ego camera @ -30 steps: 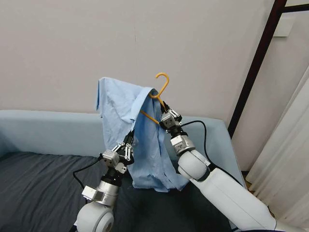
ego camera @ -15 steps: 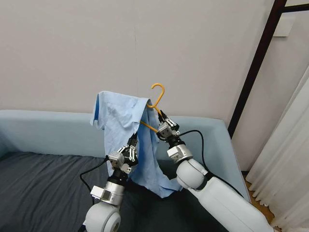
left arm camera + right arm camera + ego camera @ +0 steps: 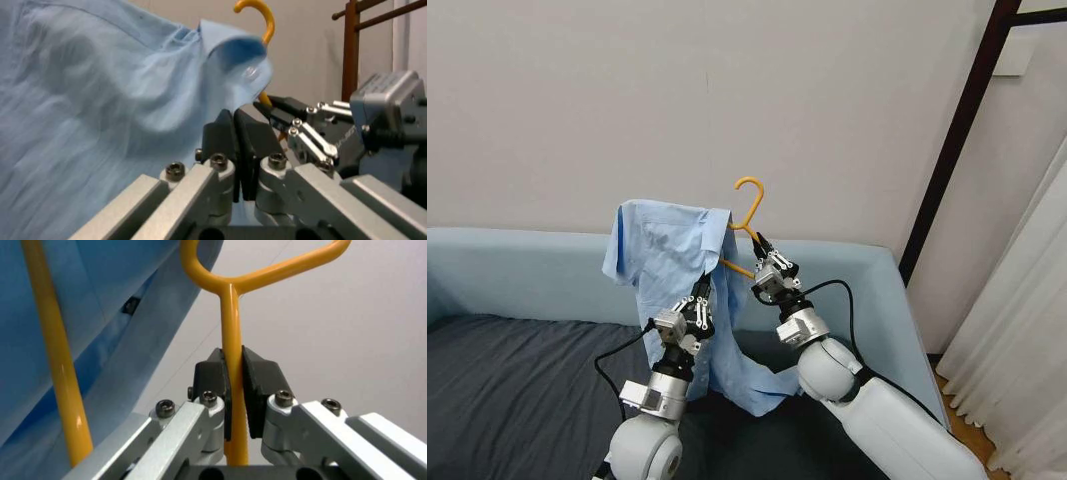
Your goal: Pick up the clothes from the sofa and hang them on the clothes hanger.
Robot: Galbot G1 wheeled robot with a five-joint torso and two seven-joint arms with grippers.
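Observation:
A light blue shirt [image 3: 662,250] hangs draped over an orange hanger [image 3: 749,192], held up in front of the wall above the sofa. My right gripper [image 3: 760,258] is shut on the hanger's stem just below the hook, which the right wrist view shows clamped between the pads [image 3: 233,365] with the shirt [image 3: 100,300] beside it. My left gripper [image 3: 702,293] is shut on the shirt's front edge under the collar. In the left wrist view its fingertips [image 3: 235,125] pinch together against the fabric [image 3: 100,100], with the hook [image 3: 260,15] above and the right gripper [image 3: 283,107] just beyond.
A light blue sofa back [image 3: 517,270] runs along the wall, with a dark seat cushion [image 3: 507,390] below. A dark wooden pole [image 3: 957,130] rises at the right, and pale curtains [image 3: 1027,330] hang beyond it.
Both grippers have carried the hanger and shirt down and to the left. The shirt's lower hem has swung leftward with them.

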